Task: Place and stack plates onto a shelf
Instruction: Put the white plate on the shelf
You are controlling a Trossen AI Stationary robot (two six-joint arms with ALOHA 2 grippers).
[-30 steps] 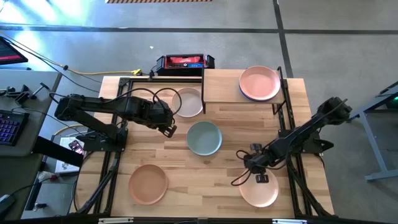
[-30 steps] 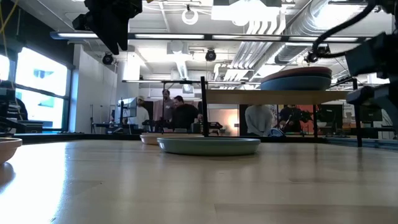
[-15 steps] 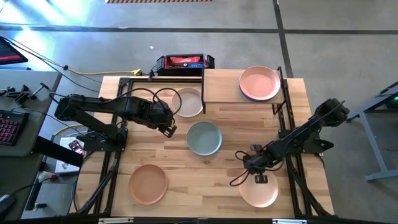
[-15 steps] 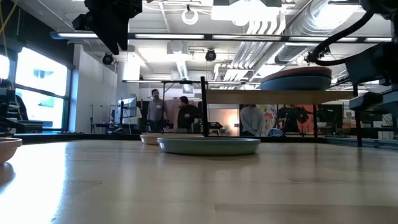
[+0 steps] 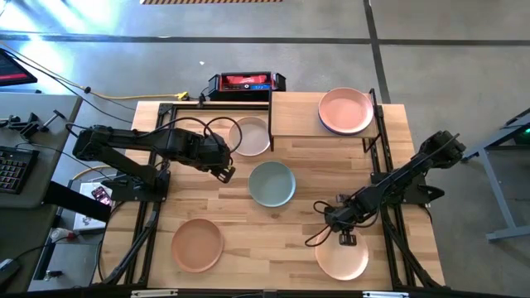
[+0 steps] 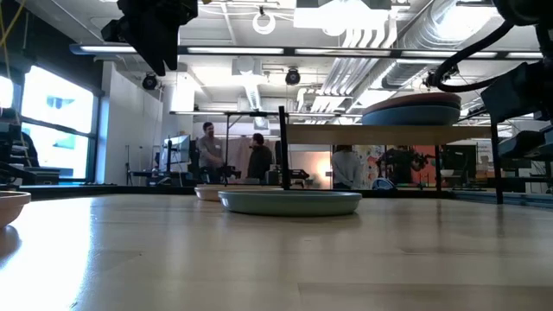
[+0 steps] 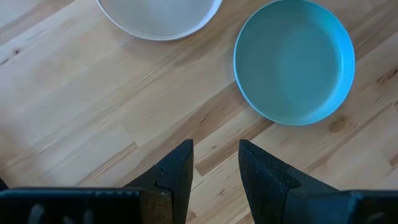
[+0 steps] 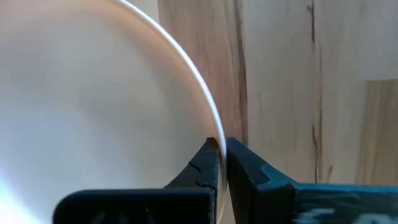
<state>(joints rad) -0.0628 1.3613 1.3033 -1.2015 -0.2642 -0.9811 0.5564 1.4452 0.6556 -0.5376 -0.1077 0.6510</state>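
**Op:** Right wrist view, entry one: I have the right claw [image 8: 219, 163] pinched on the rim of the peach plate [image 8: 93, 106], one finger inside the rim and one outside. In the high view that plate [image 5: 343, 257] lies at the near right corner of the desk [image 5: 248, 223], with the claw [image 5: 348, 238] on its far edge.

**Obs:** Which way is the shelf from there?

**Op:** Straight toward the far edge of the desk, same side. The shelf [image 5: 294, 116] sits at the far right, and the pink plate [image 5: 345, 109] already tops a stack on its right half; the low view shows a darker plate under it, colour not clear to me. The shelf's left half looks bare.

**Obs:** Room to move?

**Op:** My judgement: lift first, since the plate's near rim sits close to the desk's front edge and the black frame rail runs just beside it on the right. The path to the shelf passes right of the sage green plate [image 5: 272, 183], which is mid-desk and well apart. The right arm is plainly the nearer one.

**Obs:** Left arm?

**Op:** Waiting. Left claw [image 5: 224, 172] hovers above the desk left of centre, fingers parted and holding nothing, between the beige plate [image 5: 250, 136] and the tan one. The tan plate [image 5: 197, 244] lies near left, untouched.

**Obs:** Risk?

**Op:** A rim-only pinch; I expect the plate could tilt or slip on the lift.
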